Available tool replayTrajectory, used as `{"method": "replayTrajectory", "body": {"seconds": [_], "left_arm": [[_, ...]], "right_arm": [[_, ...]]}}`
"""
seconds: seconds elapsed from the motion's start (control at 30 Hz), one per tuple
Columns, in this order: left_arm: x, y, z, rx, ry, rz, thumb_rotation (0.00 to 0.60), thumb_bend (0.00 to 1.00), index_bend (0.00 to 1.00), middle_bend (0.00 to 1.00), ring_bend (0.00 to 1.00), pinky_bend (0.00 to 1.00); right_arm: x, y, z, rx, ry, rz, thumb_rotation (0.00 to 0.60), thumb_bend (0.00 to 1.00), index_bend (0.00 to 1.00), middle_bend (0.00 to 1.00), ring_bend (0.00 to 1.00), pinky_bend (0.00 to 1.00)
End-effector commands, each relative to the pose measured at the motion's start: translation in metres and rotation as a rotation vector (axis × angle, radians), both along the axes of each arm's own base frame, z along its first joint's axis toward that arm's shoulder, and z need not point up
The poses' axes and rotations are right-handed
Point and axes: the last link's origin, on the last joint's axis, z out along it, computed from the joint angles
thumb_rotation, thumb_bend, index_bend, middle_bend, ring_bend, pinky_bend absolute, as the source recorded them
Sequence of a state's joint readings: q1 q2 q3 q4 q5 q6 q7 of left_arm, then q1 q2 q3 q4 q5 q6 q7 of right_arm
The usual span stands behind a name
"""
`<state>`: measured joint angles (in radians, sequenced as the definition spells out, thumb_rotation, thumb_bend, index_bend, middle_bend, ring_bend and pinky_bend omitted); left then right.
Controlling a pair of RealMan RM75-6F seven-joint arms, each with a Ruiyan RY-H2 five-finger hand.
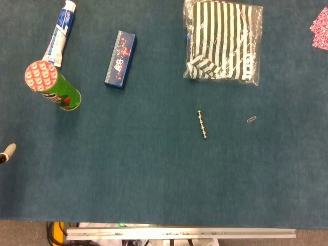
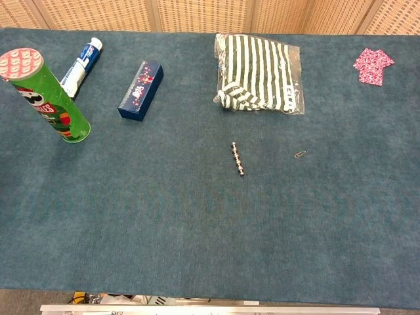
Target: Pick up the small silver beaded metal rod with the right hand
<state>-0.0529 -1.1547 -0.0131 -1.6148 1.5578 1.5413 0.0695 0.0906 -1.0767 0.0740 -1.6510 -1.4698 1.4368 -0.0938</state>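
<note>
1. Head view: the small silver beaded metal rod (image 1: pixel 202 124) lies untouched on the blue felt desk (image 1: pixel 154 174), just below the clear bag of striped cloth (image 1: pixel 223 42). Only a pale tip of the left hand (image 1: pixel 7 152) shows far left of that bag; whether its fingers are open or closed cannot be told
2. Chest view: the rod (image 2: pixel 237 159) lies below the bag (image 2: pixel 258 73); neither hand shows, so the right hand's whole reach and grasp remain

- Only a small piece of the robot shows: a pale, cream-white rounded tip of the left hand (image 1: pixel 7 151) at the left edge of the head view.
- A darker, blackish patch sits at its lower edge.
- The chest view shows no part of the body.
</note>
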Motion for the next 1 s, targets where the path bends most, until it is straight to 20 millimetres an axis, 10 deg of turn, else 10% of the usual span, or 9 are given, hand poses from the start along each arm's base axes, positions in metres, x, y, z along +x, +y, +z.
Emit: {"method": "replayTrajectory", "body": {"seconds": [0.03,0.67,1.0], "left_arm": [[0.000,-0.001,0.000,0.003,0.000,0.003,0.600,0.14,0.02,0.08,0.05,0.02],[-0.001,-0.004,0.001,0.005,0.004,0.013,0.600,0.14,0.02,0.08,0.05,0.02],[-0.001,-0.002,0.002,0.003,0.014,0.020,0.600,0.14,0.02,0.08,0.05,0.02]], "right_arm": [[0.000,-0.001,0.000,0.003,-0.002,0.001,0.600,0.32,0.60,0.51,0.47,0.66],[0.017,-0.012,-0.010,0.086,-0.017,0.098,0.600,0.32,0.60,0.51,0.48,0.66],[0.038,-0.024,-0.027,0.206,0.014,0.186,0.600,0.15,0.52,0.51,0.47,0.61]]}}
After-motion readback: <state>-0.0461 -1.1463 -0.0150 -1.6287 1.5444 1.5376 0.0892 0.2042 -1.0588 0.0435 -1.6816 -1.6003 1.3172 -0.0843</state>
